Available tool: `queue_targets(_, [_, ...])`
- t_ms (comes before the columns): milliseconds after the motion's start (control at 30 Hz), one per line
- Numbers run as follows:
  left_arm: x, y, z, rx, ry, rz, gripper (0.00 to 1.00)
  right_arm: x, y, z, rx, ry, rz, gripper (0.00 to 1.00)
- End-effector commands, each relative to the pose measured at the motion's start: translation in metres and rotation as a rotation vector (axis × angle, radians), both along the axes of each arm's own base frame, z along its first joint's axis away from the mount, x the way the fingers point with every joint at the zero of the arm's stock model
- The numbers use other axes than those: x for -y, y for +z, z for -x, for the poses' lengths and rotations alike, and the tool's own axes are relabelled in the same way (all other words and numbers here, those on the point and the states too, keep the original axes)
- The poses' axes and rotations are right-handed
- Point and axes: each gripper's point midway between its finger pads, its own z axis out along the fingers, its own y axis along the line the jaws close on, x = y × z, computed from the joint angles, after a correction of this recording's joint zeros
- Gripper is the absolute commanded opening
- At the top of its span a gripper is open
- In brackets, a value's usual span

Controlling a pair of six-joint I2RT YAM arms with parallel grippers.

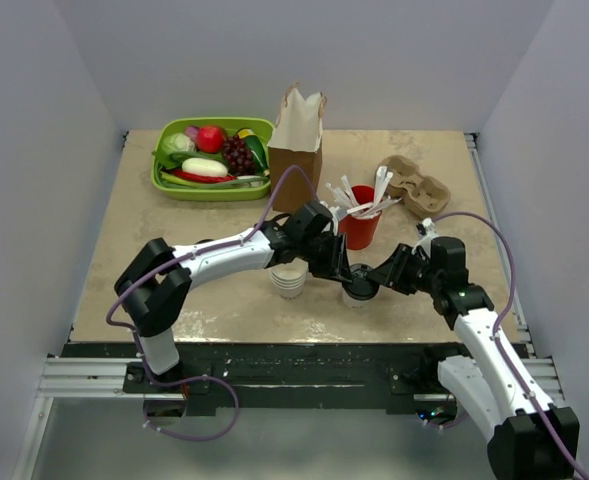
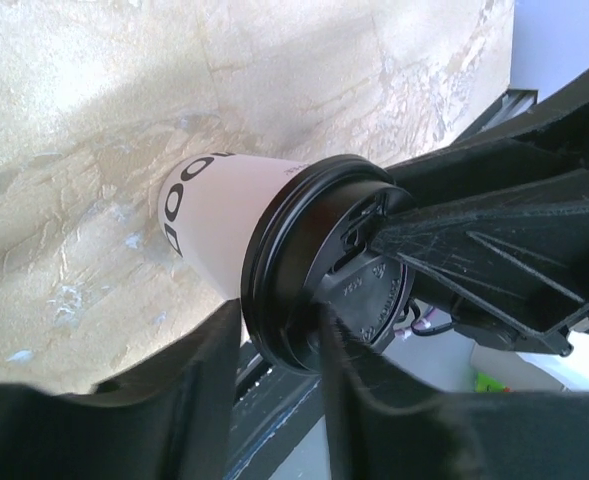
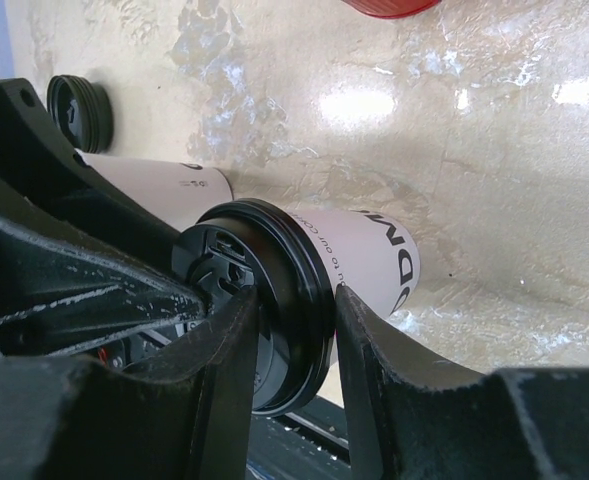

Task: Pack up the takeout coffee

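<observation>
Top view: I count one takeout coffee [image 1: 359, 287] upright on the desk [image 1: 209, 316], with one cup stack [image 1: 289, 280] beside it.
Left wrist: the left end effector [image 2: 279, 330] is narrow, pinching the lid rim; the print reads partly "OO".
Right wrist: the right end effector [image 3: 294, 310] pinches likewise; "DM" is legible; one stack of loose lids [image 3: 79, 110].

Centre: takeout coffee [image 1: 359, 287]
9 o'clock: cup stack [image 1: 289, 281], just beside
12 o'clock: red cup [image 1: 360, 231] of stirrers, near
6 o'clock: bare table [image 1: 354, 322], open
</observation>
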Motion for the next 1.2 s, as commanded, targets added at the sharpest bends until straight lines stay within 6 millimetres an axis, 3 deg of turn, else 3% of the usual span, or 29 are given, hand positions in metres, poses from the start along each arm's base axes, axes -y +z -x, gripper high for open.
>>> queue_targets(0, [-0.009, -0.023, -0.001, 0.022, -0.001, -0.105, 0.44, 0.012, -0.032, 0.009, -0.087, -0.04, 0.08, 0.38])
queue_targets(233, [-0.016, -0.044, 0.001, 0.002, 0.003, -0.162, 0.47, 0.015, -0.06, 0.011, -0.163, -0.044, 0.105, 0.38])
queue_targets(400, [-0.019, -0.047, -0.001, 0.009, 0.016, -0.181, 0.47, 0.016, -0.046, 0.003, -0.105, -0.052, 0.114, 0.39])
queue_targets(533, [-0.015, -0.032, -0.005, 0.047, 0.014, -0.137, 0.47, 0.016, -0.024, -0.002, -0.048, -0.027, 0.128, 0.47])
queue_targets(733, [-0.002, 0.001, -0.01, 0.11, -0.006, -0.036, 0.55, 0.005, 0.004, -0.004, -0.004, 0.027, 0.078, 0.59])
queue_targets(867, [-0.002, 0.014, -0.01, 0.136, -0.005, -0.012, 0.66, 0.001, 0.008, -0.004, -0.005, 0.053, 0.062, 0.62])
queue_targets(1167, [-0.003, 0.027, -0.01, 0.173, -0.006, 0.022, 0.73, -0.007, 0.018, 0.0, 0.005, 0.084, 0.014, 0.67])
